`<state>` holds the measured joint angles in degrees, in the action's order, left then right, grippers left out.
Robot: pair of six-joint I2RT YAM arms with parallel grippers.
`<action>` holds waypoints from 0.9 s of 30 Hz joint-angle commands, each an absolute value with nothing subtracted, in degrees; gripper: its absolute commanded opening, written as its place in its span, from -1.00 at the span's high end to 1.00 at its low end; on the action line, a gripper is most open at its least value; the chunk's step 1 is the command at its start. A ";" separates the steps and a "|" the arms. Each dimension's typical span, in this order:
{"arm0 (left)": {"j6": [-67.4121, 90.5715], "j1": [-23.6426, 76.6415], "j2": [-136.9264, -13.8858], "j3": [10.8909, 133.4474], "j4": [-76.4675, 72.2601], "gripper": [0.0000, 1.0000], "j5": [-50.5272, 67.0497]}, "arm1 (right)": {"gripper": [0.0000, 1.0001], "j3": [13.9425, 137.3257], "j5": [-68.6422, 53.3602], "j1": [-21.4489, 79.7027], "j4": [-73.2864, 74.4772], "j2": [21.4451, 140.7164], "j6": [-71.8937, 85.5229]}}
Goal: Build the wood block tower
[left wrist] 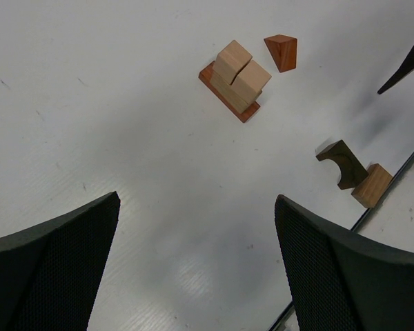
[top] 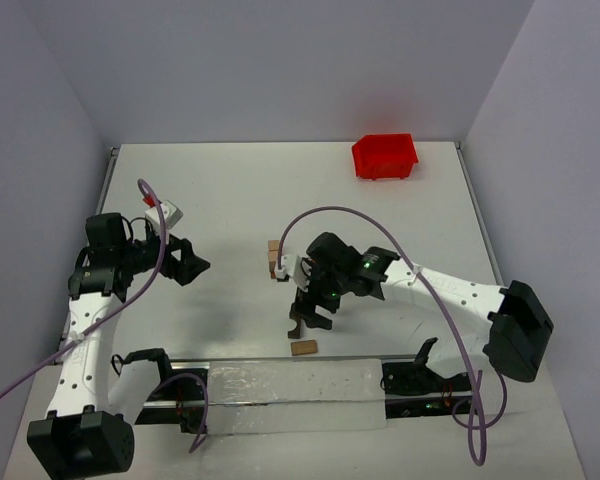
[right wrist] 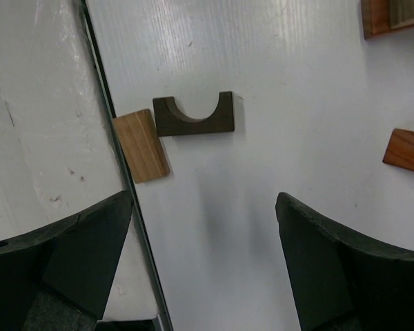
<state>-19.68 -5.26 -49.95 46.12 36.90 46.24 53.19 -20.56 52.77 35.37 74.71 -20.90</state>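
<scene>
The tower (top: 275, 260) is a short stack at the table's middle: two pale wooden blocks side by side on a flat reddish base, clearer in the left wrist view (left wrist: 234, 81). A reddish wedge (left wrist: 281, 52) lies just beside it. A dark arch block (right wrist: 193, 115) lies flat, touching a tan block (right wrist: 141, 145) at the front rail; the tan block also shows in the top view (top: 303, 348). My right gripper (top: 310, 322) hangs open and empty just above and behind the arch (right wrist: 203, 203). My left gripper (top: 202, 262) is open and empty, left of the tower (left wrist: 196, 207).
A red plastic bin (top: 385, 155) stands at the far right back. A metal rail (top: 280, 362) runs along the table's near edge, right beside the tan block. The reddish wedge (right wrist: 407, 150) lies behind my right gripper. Grey walls close in the table.
</scene>
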 commanded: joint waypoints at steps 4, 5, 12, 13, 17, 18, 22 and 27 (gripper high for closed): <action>-17.89 -4.71 -48.43 45.62 32.97 -0.98 47.20 | -0.83 53.99 -14.89 58.22 27.18 79.35 -17.75; -17.84 -4.60 -48.43 45.62 32.87 -0.98 47.20 | -0.83 54.17 -14.51 58.73 26.98 80.37 -17.78; -18.37 -4.33 -48.84 45.97 33.51 -0.99 46.73 | -0.83 54.27 -16.49 61.03 28.50 82.48 -19.34; -18.45 -4.37 -48.75 45.97 33.57 -0.99 46.62 | -0.82 53.91 -17.74 61.45 29.18 82.28 -19.95; -18.92 -4.22 -48.73 46.16 33.55 -0.99 45.73 | -0.69 51.83 -20.29 62.98 30.95 80.47 -22.37; -18.98 -4.22 -48.91 46.25 33.49 -0.99 45.51 | -0.62 51.06 -20.87 63.53 31.29 80.03 -23.19; -18.98 -4.22 -49.30 47.02 33.49 -0.99 45.26 | -0.40 49.57 -20.83 64.77 31.73 80.32 -24.78; -18.98 -4.22 -49.57 47.46 33.72 -0.99 44.86 | -0.33 48.84 -19.87 65.36 30.52 82.70 -25.98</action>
